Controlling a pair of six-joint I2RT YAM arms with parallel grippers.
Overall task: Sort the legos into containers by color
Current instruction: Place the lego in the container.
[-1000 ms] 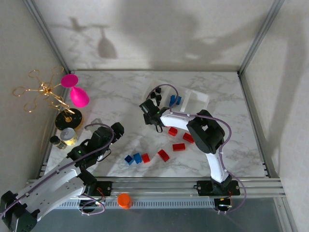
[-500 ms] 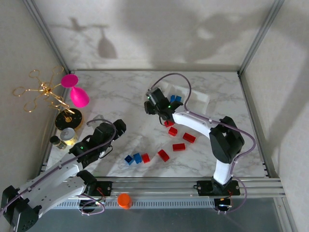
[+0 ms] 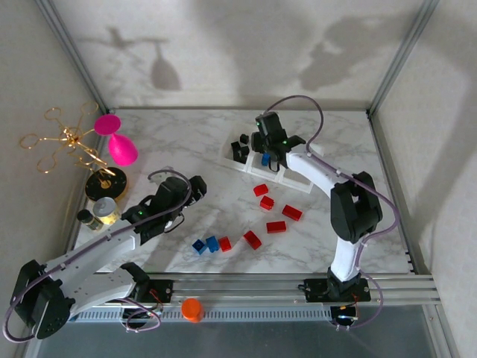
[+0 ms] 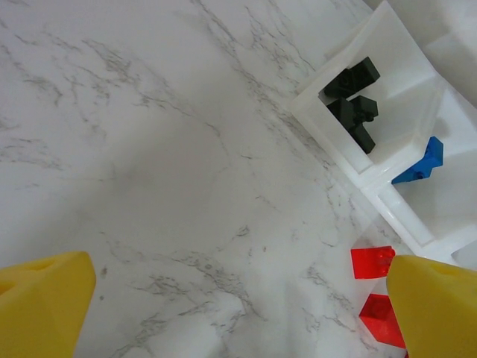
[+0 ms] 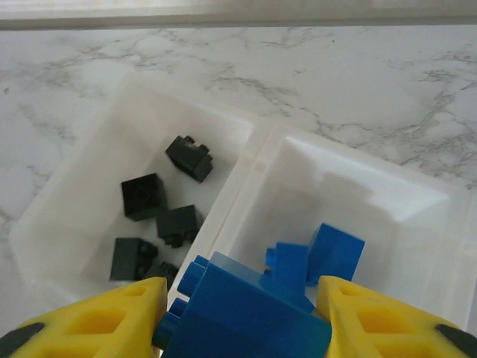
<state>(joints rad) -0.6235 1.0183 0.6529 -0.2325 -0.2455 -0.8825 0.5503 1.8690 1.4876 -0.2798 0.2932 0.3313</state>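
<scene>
At the far left a gold wire stand (image 3: pixel 65 140) with looped arms rises from a round black-and-gold base (image 3: pixel 104 186). A glossy pink goblet-shaped piece (image 3: pixel 118 148) sits against it. The table (image 3: pixel 171 142) is smooth white marble veined with grey.

The left tool (image 3: pixel 195 189) hovers over bare marble left of the middle. It is released: in the left wrist view its blunt yellow fingers (image 4: pixel 45 309) stand wide apart with nothing between them. Nearer the arm bases, an orange round knob (image 3: pixel 192 309) sits on the metal rail.

In front of the left tool two loose blue bricks (image 3: pixel 206 245) lie side by side on the table. Six red bricks (image 3: pixel 276 227), shiny and some square, some oblong, are scattered from just beside that pair up toward the tray's near wall.

The tray (image 4: pixel 332 149) is thin-walled white plastic, with square compartments joined in a slanted row right of the middle, toward the back. Its leftmost compartment holds five black bricks (image 5: pixel 144 196), small studded cubes lying loose at odd angles. The middle compartment holds the sorted blue bricks (image 5: pixel 320 257), leaning on each other; their count is hard to tell. The compartment at the right end is partly hidden under the right arm in the top view.

The right tool (image 5: pixel 238 302) is clenched on the held blue brick (image 5: pixel 250 324), a glossy piece with studs along its left side. It hangs above the tray, near the wall between the black and blue compartments.
</scene>
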